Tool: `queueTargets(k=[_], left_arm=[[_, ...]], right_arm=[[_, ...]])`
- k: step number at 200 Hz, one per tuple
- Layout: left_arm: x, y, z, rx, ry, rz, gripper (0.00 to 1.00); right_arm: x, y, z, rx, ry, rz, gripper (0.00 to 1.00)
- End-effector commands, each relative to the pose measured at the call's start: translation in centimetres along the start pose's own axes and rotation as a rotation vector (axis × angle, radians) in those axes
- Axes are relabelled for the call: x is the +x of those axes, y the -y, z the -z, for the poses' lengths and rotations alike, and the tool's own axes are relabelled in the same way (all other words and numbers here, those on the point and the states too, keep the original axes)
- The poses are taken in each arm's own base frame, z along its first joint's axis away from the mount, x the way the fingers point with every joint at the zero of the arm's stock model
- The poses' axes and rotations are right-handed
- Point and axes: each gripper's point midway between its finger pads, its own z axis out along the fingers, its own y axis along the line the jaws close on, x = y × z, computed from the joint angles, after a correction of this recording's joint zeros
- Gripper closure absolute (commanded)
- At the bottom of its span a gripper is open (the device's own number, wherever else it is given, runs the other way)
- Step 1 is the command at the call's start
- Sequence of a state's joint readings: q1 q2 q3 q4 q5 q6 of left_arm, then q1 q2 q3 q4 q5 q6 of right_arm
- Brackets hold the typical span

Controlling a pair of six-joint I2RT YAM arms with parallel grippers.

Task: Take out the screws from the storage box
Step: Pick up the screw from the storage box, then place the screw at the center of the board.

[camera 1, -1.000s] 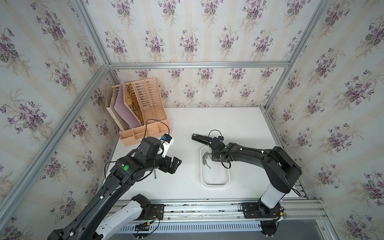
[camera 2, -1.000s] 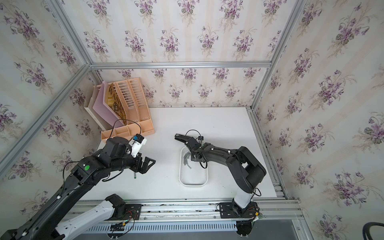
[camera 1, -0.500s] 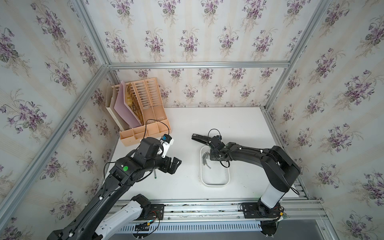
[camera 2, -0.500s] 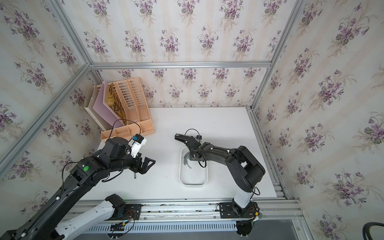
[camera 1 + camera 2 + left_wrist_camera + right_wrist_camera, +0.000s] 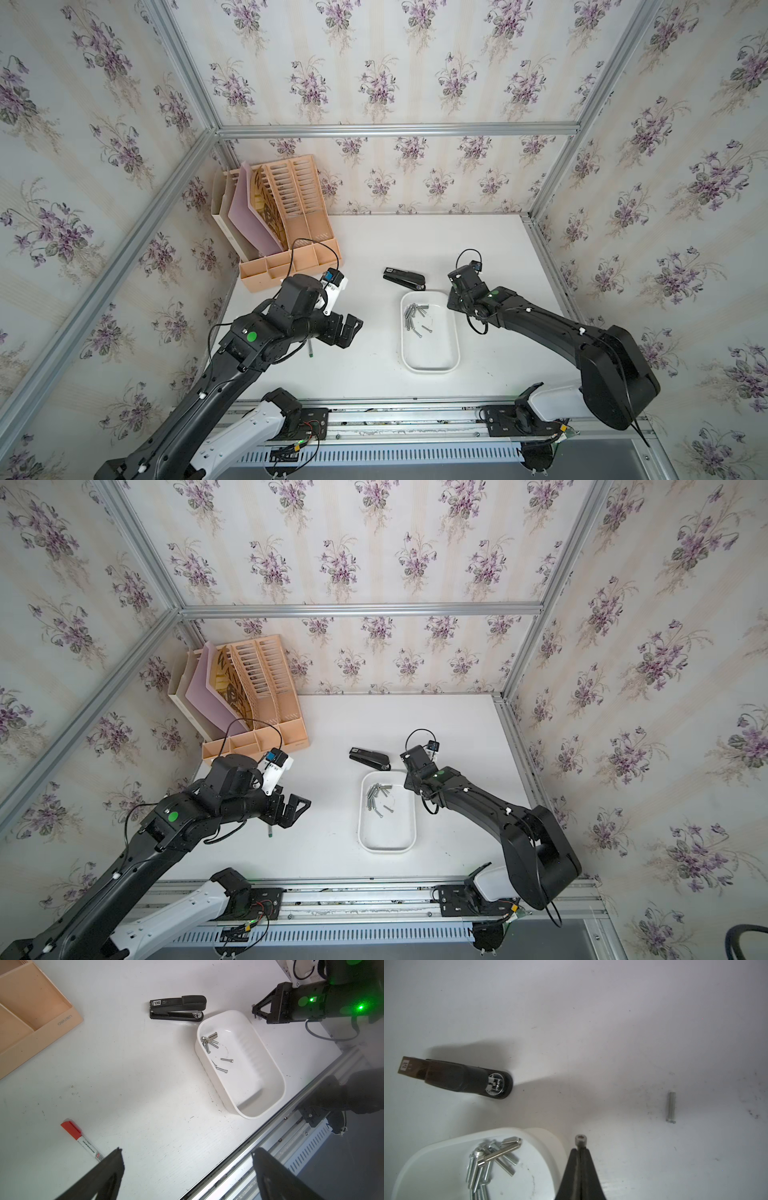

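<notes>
The white storage box (image 5: 432,353) (image 5: 388,833) lies mid-table with several silvery screws (image 5: 415,316) (image 5: 376,796) heaped at its far end. The right wrist view shows my right gripper (image 5: 580,1148) shut on one screw (image 5: 580,1139), whose socket head sticks out past the fingertips. It hangs over the table just outside the box's rim (image 5: 542,1132). Another screw (image 5: 671,1106) lies loose on the table farther out. My left gripper (image 5: 187,1149) (image 5: 349,328) stands open and holds nothing, well left of the box (image 5: 253,1080).
A black stapler (image 5: 405,277) (image 5: 456,1077) lies just beyond the box. A peach file organizer (image 5: 286,232) stands at the back left. A red-capped marker (image 5: 81,1138) lies under the left arm. The metal rail (image 5: 415,409) borders the front.
My right gripper has closed and moved rightward from above the screws in the box to beside the box's far right corner, carrying a screw. The left arm has stayed put.
</notes>
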State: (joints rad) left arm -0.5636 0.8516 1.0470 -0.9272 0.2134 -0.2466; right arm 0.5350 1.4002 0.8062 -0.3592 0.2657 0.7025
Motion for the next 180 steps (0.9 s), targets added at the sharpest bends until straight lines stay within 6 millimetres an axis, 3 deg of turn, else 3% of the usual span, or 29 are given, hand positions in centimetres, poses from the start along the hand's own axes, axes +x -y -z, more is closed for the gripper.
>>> queueTargets(k=[1,75,141,166,180], left_arm=[[0.1,-0.1,0.0,-0.008,-0.002,0.003,0.01],[0.1,0.1,0.0,-0.003,-0.002,-0.008,0.01],[0.1,0.3,0.2,-0.003,0.004,-0.013,0.01],[0.2,0.3,0.0,-0.004,-0.004,-0.016,0.01],[0.2,0.2,0.1,-0.009,-0.002,-0.015,0.01]], right_arm=[[-0.4,1.2,-0.5,-0.022,-0.028,-0.07,1.0],[1.6,4.9,-4.9,0.093,-0.187,-0.121,1.0],[0.2,7.7,-4.4,0.192,-0.148,-0.149,1.0],[0.5,7.5,-4.9,0.162,-0.175,-0.153,1.0],[0.6,7.5,-5.1,0.165,-0.183,-0.147,0.94]])
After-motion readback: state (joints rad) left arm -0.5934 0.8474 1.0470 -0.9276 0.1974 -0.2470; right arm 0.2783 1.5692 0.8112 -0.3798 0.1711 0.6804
